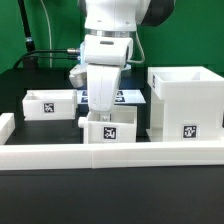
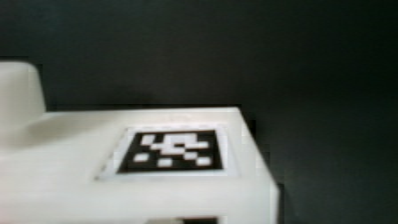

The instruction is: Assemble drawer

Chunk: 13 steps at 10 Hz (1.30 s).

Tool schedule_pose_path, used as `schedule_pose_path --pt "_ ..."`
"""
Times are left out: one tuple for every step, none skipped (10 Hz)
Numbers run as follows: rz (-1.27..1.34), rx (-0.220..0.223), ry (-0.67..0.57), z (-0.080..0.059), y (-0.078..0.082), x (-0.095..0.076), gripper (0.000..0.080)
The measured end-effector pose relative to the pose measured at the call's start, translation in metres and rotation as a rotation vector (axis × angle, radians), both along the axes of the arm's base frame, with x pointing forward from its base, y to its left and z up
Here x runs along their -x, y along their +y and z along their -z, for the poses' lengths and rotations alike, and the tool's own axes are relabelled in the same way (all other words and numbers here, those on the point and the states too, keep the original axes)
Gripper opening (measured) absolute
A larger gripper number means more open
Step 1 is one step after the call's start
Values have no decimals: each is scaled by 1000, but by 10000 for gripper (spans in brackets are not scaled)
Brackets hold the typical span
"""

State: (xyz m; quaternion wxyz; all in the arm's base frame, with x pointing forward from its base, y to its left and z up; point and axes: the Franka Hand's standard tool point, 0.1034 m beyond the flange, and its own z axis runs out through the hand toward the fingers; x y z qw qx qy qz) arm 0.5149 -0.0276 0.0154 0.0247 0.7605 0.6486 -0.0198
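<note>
The drawer's large white housing [image 1: 186, 100] stands at the exterior view's right, open side up, with a tag on its front. One small tray [image 1: 50, 103] sits at the exterior view's left. A second small tray [image 1: 110, 128] is in the middle, just behind the border wall, with its knob [image 1: 83, 120] pointing to the exterior view's left. My gripper [image 1: 103, 116] comes straight down onto this tray's top edge and grips its wall. In the wrist view the tray's tagged face [image 2: 175, 150] fills the lower picture, very close, and its knob [image 2: 18, 88] shows beside it. My fingertips are hidden.
A long low white border wall [image 1: 110, 156] runs across the front. The marker board [image 1: 128, 97] lies flat behind the arm, between the two trays and the housing. The table is black and a green backdrop stands behind.
</note>
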Motion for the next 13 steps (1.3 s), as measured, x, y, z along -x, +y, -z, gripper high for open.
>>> schedule_pose_path --pt "1 0 0 0 0 0 44" --pt "1 0 0 0 0 0 44" --pt "8 0 3 -1 1 -1 44" --pt "22 -1 9 -3 7 -5 44" --pt "41 -2 5 -6 15 -11 44" --pt "37 -4 9 -8 19 -14 44" --pt "39 -3 9 -7 18 -14 44" --pt "40 -3 10 -7 17 -14 44" --pt "41 -3 11 -7 17 -13 44" --pt "11 -3 21 -4 16 -9 44" --pt "-17 -2 23 -4 19 -9 44" --pt "-56 9 20 -4 23 -10 44" --pt "-53 9 21 -4 22 -9 44"
